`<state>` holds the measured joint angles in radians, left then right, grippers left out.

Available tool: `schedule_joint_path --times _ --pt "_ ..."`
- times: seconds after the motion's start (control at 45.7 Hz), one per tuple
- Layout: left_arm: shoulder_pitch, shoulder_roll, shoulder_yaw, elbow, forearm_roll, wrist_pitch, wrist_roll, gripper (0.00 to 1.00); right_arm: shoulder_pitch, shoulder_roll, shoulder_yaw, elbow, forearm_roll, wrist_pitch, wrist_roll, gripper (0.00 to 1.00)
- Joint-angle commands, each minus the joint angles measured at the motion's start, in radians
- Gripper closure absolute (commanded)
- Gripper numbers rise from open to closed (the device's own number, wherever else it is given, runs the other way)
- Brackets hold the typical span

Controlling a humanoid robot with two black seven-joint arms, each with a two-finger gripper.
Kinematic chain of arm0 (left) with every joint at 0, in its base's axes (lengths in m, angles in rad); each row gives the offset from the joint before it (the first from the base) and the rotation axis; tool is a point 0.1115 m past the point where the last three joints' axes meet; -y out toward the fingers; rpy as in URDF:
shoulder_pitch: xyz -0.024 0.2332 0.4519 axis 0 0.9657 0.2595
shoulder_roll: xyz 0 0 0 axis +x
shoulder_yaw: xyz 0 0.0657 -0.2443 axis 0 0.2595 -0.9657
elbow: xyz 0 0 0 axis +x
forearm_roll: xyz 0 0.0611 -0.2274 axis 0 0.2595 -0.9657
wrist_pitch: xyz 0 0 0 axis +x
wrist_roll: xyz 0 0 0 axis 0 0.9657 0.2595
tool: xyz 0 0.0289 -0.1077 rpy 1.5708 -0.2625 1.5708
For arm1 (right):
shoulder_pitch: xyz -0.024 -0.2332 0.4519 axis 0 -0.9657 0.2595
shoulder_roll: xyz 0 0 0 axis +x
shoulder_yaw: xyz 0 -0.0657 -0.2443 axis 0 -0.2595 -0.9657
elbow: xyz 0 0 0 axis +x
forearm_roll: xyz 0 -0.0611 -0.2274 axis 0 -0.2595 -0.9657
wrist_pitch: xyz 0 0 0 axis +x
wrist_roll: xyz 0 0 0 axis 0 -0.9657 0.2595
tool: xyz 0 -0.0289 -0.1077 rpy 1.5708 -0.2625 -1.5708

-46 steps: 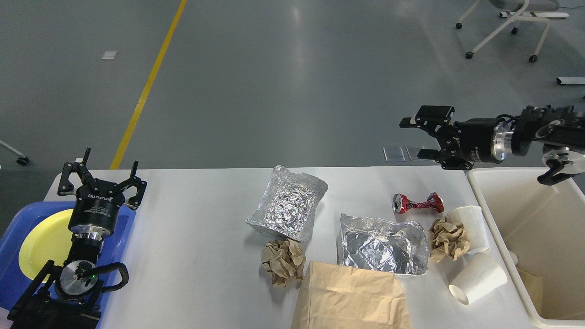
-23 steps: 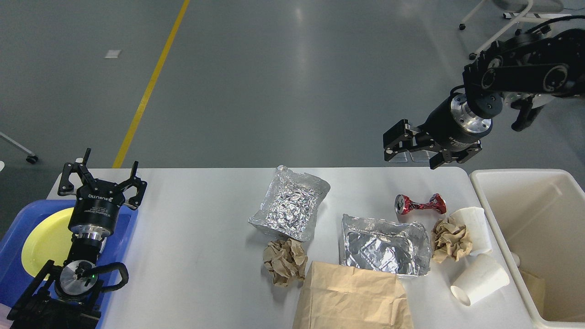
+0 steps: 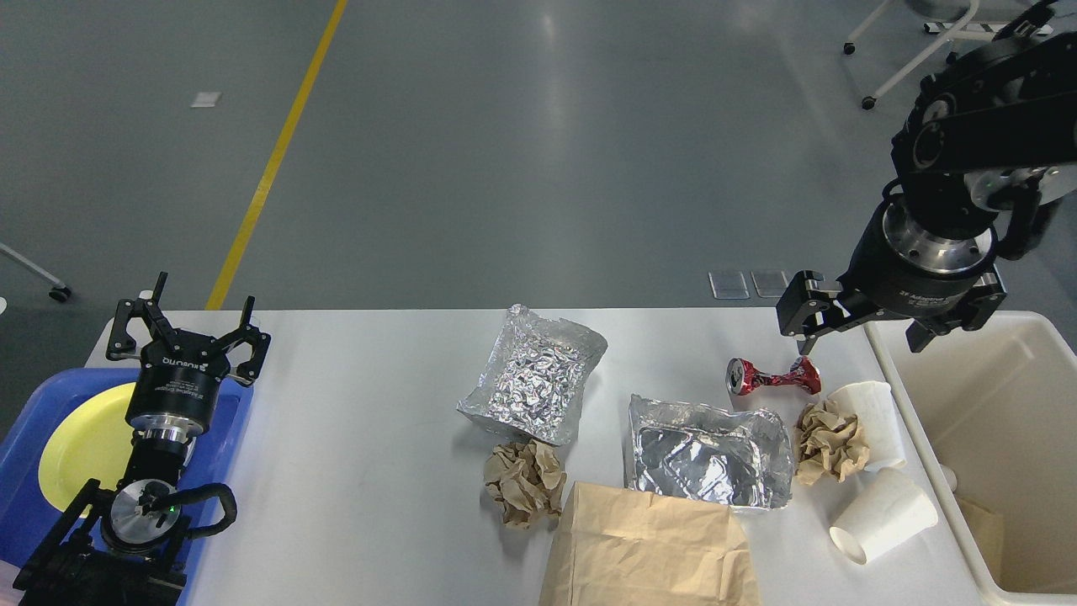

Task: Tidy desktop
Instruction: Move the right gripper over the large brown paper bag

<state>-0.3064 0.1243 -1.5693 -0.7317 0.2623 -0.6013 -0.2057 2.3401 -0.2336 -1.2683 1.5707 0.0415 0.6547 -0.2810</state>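
The crushed can (image 3: 771,375), light and stiff, is best pinched at its thin middle near the desktop (image 3: 362,438) far right corner. Both the right gripper (image 3: 867,324) and the left gripper (image 3: 187,328) are spread wide, nothing held.

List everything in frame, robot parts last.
white rectangular desktop: 1, white, centre
crumpled foil trays: 2, silver, mid-desktop; second to its right
crumpled brown paper balls: 2, tan; second by the cups
flat brown paper bag: 1, near edge
crushed red drink can: 1, right side
white paper cups: 2, tipped over, right edge; second
cream plastic bin: 1, right of desktop
blue plastic tray: 1, left, holding yellow plate
white wheeled chair: 1, far right floor
left gripper: black, open, over tray
right gripper: black, open, above desktop-bin edge
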Motion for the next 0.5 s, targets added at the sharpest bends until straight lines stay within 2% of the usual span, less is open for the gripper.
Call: schedule_joint_path --times 0.0,0.306,0.481 --pt "0.000 0.000 0.000 0.000 0.000 0.000 0.000 0.04 0.015 -0.021 0.000 0.025 0.001 0.028 0.002 0.00" --pt "0.000 0.000 0.000 0.000 0.000 0.000 0.000 0.04 0.025 -0.052 0.026 0.031 0.073 0.036 0.011 0.00" --pt "0.000 0.000 0.000 0.000 0.000 0.000 0.000 0.04 -0.077 -0.027 0.105 0.029 0.086 0.033 0.011 0.00"
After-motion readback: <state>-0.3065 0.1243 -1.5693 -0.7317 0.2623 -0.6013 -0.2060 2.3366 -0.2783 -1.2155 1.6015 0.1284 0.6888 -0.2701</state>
